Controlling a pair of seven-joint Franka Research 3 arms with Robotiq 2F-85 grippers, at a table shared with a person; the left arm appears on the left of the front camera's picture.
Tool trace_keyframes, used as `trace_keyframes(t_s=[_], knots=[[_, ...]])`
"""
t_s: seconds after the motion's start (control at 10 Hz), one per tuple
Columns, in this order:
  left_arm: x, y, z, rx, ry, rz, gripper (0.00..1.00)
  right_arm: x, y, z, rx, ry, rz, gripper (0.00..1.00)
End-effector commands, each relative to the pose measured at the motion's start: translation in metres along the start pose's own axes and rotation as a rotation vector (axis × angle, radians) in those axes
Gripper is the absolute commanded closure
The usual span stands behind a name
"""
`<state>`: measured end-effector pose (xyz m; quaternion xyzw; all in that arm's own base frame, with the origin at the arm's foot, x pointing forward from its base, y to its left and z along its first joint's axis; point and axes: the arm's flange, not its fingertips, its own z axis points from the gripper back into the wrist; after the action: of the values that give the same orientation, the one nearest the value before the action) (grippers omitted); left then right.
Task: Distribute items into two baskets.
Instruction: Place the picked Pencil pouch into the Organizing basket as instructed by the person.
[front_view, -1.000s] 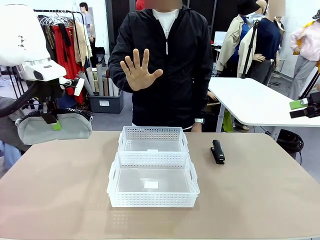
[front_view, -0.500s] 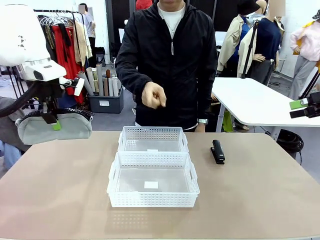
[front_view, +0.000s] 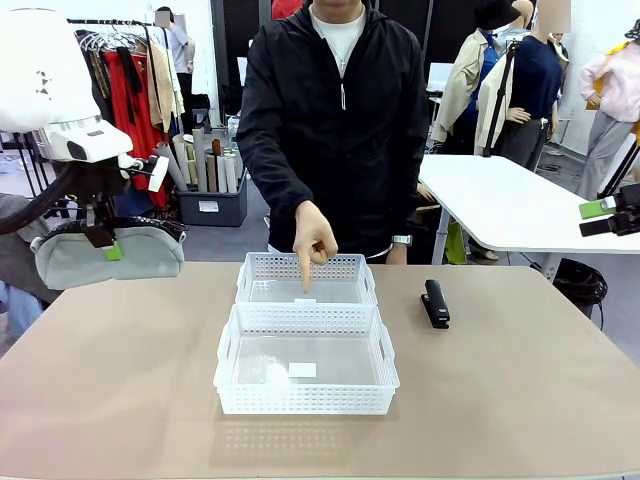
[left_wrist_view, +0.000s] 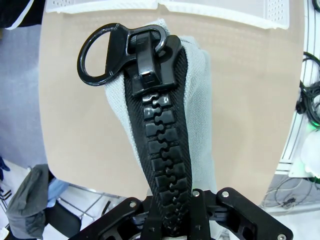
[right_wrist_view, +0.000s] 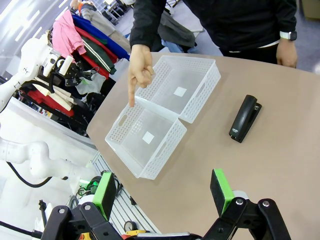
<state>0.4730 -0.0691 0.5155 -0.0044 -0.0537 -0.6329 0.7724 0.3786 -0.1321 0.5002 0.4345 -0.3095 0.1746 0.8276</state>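
At the table's left edge the grey bag hangs in the air, my left gripper shut on its top. In the left wrist view the gripper pinches the black zipper strip of the bag. Two white baskets stand end to end mid-table: the far basket and the near basket, both with nothing in them. The black stapler lies on the table right of the far basket. My right gripper hovers open, high at the right.
A person in a black jacket stands at the far side. One hand points an index finger down over the far basket, close to where the two baskets meet. A white table stands behind at the right.
The person's hand dropped from a raised open palm to a downward-pointing finger over the baskets. Neither arm nor the bag has moved.
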Motion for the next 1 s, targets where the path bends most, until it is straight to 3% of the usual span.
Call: trace_keyframes(t_s=[0.0, 0.5, 0.9], knots=[[-0.001, 0.001, 0.002, 0.012, -0.005, -0.012, 1.0, 0.0, 0.003, 0.0, 0.008, -0.009, -0.002, 0.0], [-0.003, -0.02, -0.002, 0.008, -0.012, -0.009, 1.0, 0.0, 0.003, 0.0, 0.008, -0.009, -0.002, 0.0], [-0.003, -0.067, -0.009, -0.012, -0.037, -0.039, 1.0, 0.0, 0.003, 0.0, 0.008, -0.009, -0.002, 0.0]])
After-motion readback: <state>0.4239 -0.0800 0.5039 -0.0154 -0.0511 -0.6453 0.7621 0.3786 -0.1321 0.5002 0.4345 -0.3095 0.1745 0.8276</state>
